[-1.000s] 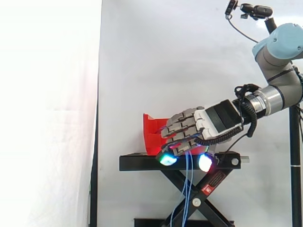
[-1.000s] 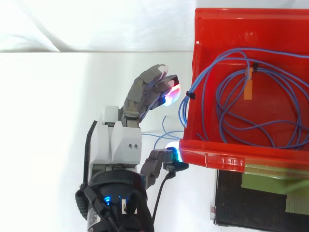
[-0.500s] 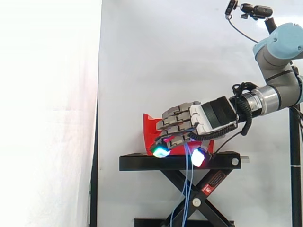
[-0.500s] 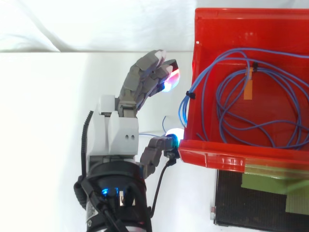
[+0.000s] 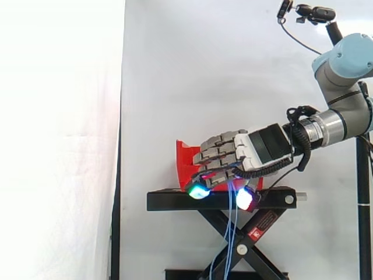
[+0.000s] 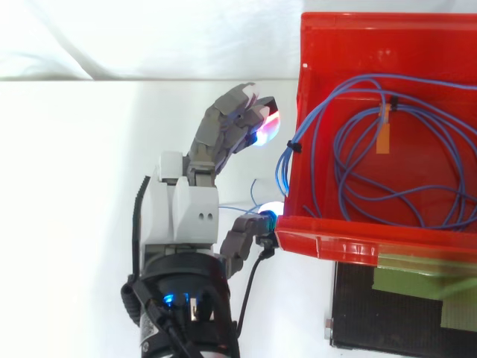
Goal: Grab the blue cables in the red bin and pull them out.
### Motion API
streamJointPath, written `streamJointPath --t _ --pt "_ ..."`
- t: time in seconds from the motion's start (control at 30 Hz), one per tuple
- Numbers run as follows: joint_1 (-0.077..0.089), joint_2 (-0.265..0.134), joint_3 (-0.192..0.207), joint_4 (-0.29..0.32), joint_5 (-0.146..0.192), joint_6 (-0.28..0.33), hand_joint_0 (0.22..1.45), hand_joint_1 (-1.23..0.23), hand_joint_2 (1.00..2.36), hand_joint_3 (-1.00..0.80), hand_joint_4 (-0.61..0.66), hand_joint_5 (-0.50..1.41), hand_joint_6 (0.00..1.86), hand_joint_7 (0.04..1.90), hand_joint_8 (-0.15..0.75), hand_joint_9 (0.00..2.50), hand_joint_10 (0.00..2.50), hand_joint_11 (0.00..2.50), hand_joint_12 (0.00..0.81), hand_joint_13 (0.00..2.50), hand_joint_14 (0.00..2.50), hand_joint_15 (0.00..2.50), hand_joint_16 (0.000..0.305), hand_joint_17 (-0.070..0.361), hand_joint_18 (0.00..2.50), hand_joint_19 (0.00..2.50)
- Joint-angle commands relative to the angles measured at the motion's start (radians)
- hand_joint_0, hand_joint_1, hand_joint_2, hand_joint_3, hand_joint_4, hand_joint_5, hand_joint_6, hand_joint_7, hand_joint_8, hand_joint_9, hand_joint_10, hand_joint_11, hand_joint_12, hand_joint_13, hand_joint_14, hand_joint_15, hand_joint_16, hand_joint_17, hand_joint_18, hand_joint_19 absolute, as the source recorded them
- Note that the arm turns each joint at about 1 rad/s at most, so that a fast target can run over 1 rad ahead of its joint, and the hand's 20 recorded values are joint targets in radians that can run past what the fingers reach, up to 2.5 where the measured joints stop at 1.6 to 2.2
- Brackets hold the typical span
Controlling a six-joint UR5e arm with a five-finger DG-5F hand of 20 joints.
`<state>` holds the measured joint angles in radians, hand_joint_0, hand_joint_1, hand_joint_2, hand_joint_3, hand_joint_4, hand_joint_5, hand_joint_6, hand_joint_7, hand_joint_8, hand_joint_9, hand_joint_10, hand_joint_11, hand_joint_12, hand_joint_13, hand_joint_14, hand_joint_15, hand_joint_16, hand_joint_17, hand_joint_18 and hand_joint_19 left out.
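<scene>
Since a second ago the hand (image 5: 256, 153) had drifted a little toward the side view's left, its glowing pads still at the level of the stand's top; in the top view it had edged up alongside the bin.

It was half open; the fingers (image 6: 223, 134) bent loosely forward and the thumb (image 6: 242, 237) stood well apart from them, with nothing pinched between; a magenta-red pad glowed at the fingers' end and a white one at the thumb's, just beside the near left corner of the bin (image 6: 373, 45); in the side view the hand hung palm down in front of the bin's red wall, above the stand (image 5: 175, 201).

Blue cables (image 6: 285, 160) looped over the bin's left wall, bound there by a small black tie (image 6: 295, 148); a few strands crossed the gap between thumb and fingers, and in the side view they dropped straight down past the stand's edge and its crossed legs; whether any strand touched the hand could not be told.

Most of the cables lay coiled on the bin's floor, an orange tag (image 6: 383, 140) on one strand near the middle; the arm (image 5: 344, 64) came in from the right, before the white curtain (image 5: 204, 70).
</scene>
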<state>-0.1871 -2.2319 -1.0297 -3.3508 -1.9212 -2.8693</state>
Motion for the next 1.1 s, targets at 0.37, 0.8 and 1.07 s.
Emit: streamJointPath --t 0.37,0.8,1.07 --pt "-0.006 0.000 -0.001 -0.003 -0.002 -0.020 0.78 -0.84 1.00 -1.00 0.29 0.61 0.01 0.60 0.247 0.67 0.02 0.42 0.322 0.53 0.01 0.38 0.042 0.094 0.37 0.51" --pt "-0.006 0.000 -0.003 -0.033 -0.002 -0.020 0.69 -0.94 1.00 -1.00 0.30 0.65 0.00 0.68 0.257 0.68 0.02 0.44 0.340 0.58 0.02 0.42 0.046 0.102 0.42 0.54" --pt "-0.006 0.000 -0.003 -0.042 -0.002 -0.046 0.69 -0.96 1.00 -1.00 0.28 0.68 0.00 0.69 0.260 0.70 0.02 0.46 0.336 0.61 0.02 0.42 0.045 0.101 0.44 0.55"
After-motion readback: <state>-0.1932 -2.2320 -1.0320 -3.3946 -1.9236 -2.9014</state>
